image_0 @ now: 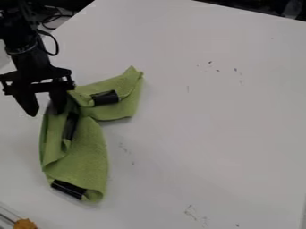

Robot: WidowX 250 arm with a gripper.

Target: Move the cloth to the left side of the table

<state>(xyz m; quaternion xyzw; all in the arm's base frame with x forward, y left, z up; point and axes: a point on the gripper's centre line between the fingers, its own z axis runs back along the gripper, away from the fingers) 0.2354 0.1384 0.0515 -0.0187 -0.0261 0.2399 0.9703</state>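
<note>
While the green cloth (87, 150) is lying on the left of the worktop (209, 116), I am finding the hand (46, 112) spread, one finger (58, 99) against the upper fold; I am recommending a slow, straight lift, avoiding snagging.

A white table (215, 116) carries a crumpled green cloth (88, 145) and scattered dark marks (235, 69).
</note>
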